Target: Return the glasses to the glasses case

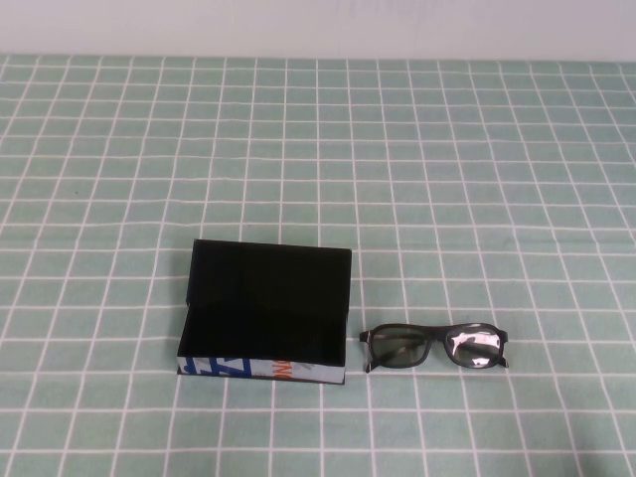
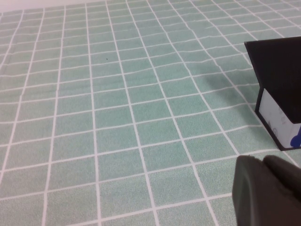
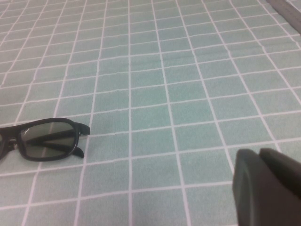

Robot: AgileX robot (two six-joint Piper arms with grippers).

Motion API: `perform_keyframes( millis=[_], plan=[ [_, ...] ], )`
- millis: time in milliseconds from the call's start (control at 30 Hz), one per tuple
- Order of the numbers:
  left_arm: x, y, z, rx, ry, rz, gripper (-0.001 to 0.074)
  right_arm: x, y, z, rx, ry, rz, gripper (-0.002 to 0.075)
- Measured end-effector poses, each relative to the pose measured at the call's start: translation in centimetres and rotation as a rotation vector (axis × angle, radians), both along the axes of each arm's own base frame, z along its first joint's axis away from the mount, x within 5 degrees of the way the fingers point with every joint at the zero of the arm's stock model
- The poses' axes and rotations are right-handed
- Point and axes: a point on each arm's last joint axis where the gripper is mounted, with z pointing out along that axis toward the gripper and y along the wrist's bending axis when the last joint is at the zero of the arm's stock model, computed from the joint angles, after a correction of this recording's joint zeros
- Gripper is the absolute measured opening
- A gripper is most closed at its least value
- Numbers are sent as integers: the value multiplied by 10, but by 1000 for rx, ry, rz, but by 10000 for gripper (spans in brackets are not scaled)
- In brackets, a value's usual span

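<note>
The glasses case (image 1: 266, 308) stands open on the green checked cloth at front centre-left, with a black lining and a white front side printed in blue and orange. It is empty. The black thick-framed glasses (image 1: 433, 346) lie on the cloth just right of the case, apart from it. Neither arm shows in the high view. In the left wrist view my left gripper (image 2: 262, 163) is shut and empty, low over the cloth, short of the case's corner (image 2: 280, 120). In the right wrist view my right gripper (image 3: 258, 155) is shut and empty, off to one side of the glasses (image 3: 47, 140).
The green cloth with a white grid (image 1: 447, 179) covers the whole table. A pale wall runs along the far edge (image 1: 318, 25).
</note>
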Motion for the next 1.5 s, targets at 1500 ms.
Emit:
perform_keyframes(
  millis=[1500],
  plan=[
    [-3,-3,59,-87,-655,-40,-2,-6,-5,69,18,-790,-50,-11]
  ],
)
